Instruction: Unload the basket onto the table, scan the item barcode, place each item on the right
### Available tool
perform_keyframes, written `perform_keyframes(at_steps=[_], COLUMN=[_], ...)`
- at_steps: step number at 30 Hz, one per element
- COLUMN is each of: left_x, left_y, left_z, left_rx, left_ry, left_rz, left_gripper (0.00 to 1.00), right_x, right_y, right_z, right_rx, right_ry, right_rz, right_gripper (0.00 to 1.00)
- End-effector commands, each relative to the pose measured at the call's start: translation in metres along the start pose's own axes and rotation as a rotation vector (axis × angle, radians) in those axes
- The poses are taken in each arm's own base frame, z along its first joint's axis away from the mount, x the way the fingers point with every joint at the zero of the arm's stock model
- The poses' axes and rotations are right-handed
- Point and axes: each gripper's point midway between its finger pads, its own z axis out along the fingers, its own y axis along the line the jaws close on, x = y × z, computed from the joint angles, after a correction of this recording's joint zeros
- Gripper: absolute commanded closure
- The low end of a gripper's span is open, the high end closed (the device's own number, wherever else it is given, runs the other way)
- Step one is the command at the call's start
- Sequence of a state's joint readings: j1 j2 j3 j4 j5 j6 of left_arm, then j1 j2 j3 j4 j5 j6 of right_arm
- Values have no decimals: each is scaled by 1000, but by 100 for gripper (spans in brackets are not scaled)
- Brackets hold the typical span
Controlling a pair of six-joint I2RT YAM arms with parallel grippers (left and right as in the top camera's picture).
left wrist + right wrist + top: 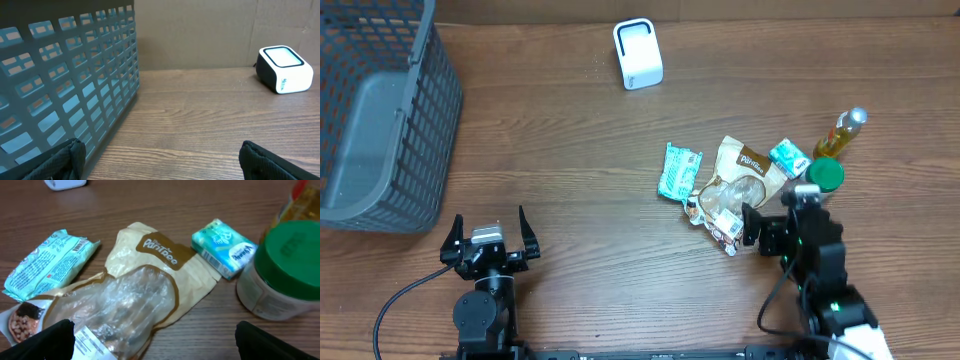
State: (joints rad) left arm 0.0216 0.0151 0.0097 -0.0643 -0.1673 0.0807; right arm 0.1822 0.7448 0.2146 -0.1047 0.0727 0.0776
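The table (570, 150) is smooth wood, the basket (432, 120) dull grey plastic, the snack bag (150, 275) shiny and crinkly

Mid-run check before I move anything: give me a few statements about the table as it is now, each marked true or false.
1. The left gripper and the right gripper are both open and hold nothing. True.
2. The white scanner sits inside the grey basket. False: it stands on the table, apart from the basket.
3. The green-lidded jar stands right beside the small teal box. True.
4. The tan bag lies in front of the left gripper. False: it lies in front of the right gripper; the left one faces the basket and the scanner.
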Motion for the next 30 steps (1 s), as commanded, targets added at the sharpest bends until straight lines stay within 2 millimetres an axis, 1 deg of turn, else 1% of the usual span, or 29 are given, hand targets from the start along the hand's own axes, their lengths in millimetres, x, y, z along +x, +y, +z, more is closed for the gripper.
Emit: perform_keyframes(at_steps=[1, 5, 9, 12, 15, 23, 25, 30], left_x=[0, 0, 0, 0, 0, 0, 0, 0], left_y=[0, 0, 0, 0, 0, 0, 0, 0], left_z=[0, 0, 0, 0, 0, 0, 0, 0], left_rx=[1, 1, 1, 1, 1, 1, 1, 1], left_ry=[-7, -7, -7, -7, -7, -7, -7, -7], left_rz=[-15, -15, -15, -15, -15, -15, -15, -15], left_gripper=[0, 0, 1, 0, 1, 1, 0, 1], right_x=[9, 10, 13, 22, 35, 19, 13, -4], right_y=[-7, -11, -17, -19, -26, -22, -22, -20], right_z=[-3, -6, -7, -7, -8, -14, -16, -26], right_rx=[-6, -23, -13, -14, 10, -13, -17, -26], right_ry=[-56, -119, -138, -125, -76, -148, -175, -259], right_rz=[18, 39, 52, 61, 78, 84, 107, 95], right_gripper=[0, 0, 0, 0, 0, 0, 0, 0])
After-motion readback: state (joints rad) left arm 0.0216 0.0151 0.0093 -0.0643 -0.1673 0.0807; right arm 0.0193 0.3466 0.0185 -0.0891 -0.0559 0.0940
